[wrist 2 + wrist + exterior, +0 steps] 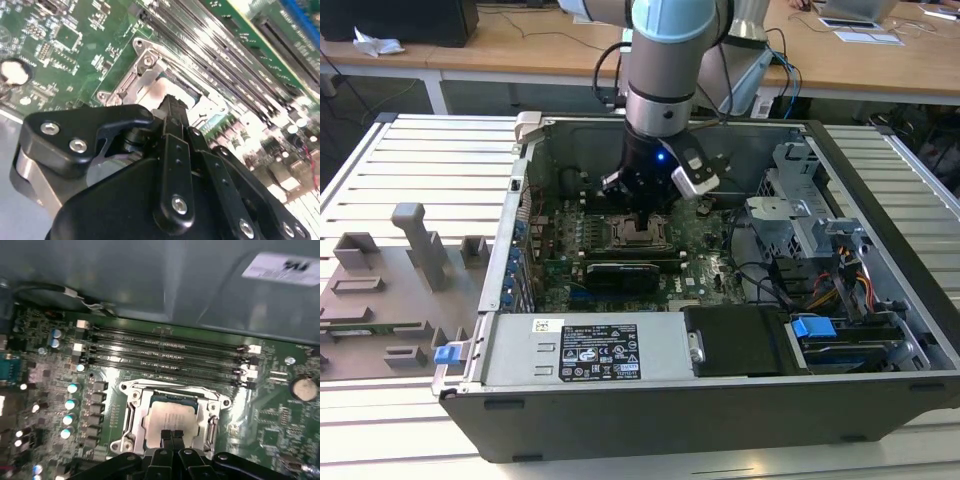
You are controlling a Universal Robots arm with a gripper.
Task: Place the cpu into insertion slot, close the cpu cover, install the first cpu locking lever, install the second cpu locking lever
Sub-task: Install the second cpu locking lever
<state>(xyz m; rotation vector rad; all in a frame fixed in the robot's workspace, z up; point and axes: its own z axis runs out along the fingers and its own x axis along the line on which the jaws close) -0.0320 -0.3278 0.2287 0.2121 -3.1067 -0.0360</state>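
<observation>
Gripper (170,436) low center in first wrist view, fingertips pressed together, tips over cpu (170,415) seated in insertion slot (131,412); memory slots (165,357) mid-frame above.

The arm's pincer (645,210) hangs inside the open computer case (720,400), just above the insertion slot (638,236) on the motherboard (705,255).
</observation>
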